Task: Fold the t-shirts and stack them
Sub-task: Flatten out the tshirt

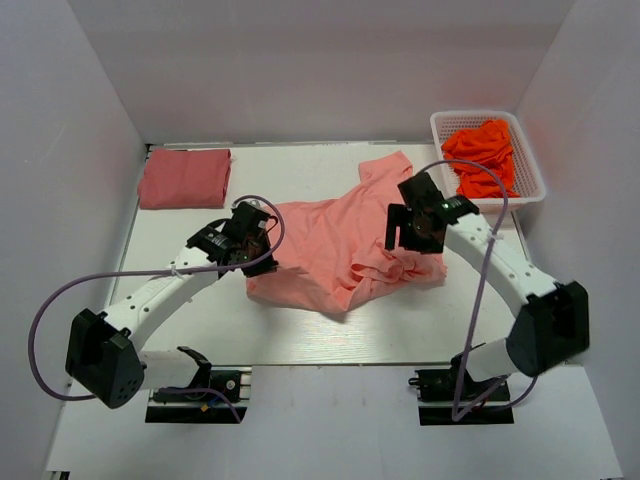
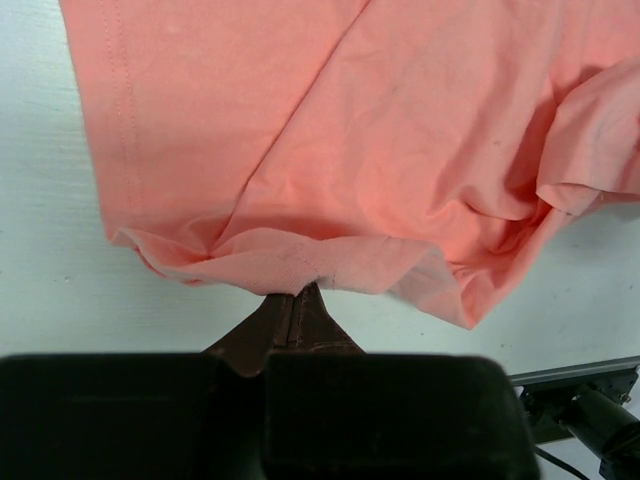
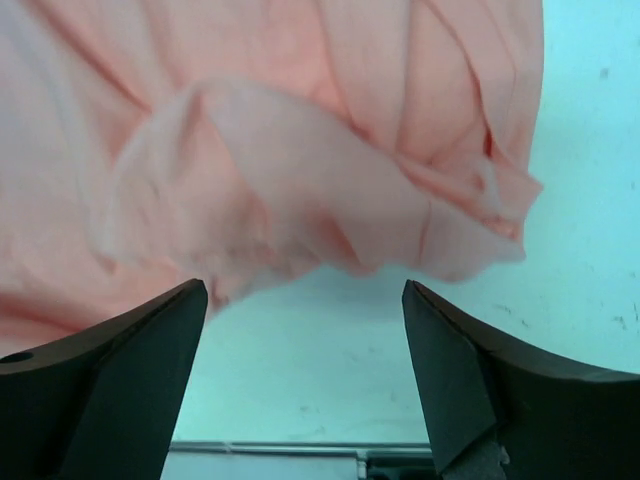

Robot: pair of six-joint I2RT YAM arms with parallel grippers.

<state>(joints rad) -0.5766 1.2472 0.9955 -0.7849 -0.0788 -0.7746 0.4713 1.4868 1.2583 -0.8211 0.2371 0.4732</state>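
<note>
Already done: we see one rose-red t-shirt (image 1: 185, 178) lying folded flat at the far left corner of the table (image 1: 320, 335).
Now in hand: the salmon-pink t-shirt (image 1: 335, 245) lies rumpled and unfolded mid-table, between our two arms.
Left gripper (image 2: 298, 305): closed tight, its tips pinching the pink shirt's near hem, which bunches up there.
Right gripper (image 3: 305, 290): spread wide with nothing in it, poised just short of the shirt's crumpled right-hand edge.
In the queue: a white basket (image 1: 480, 114) at the far right holds orange cloth (image 1: 480, 150), which we take to be more garments.
Left to do: we judge the task somewhere early to middle. The pink shirt is not yet flattened, folded or set on the rose-red one, and whatever the basket holds comes after that.
</note>
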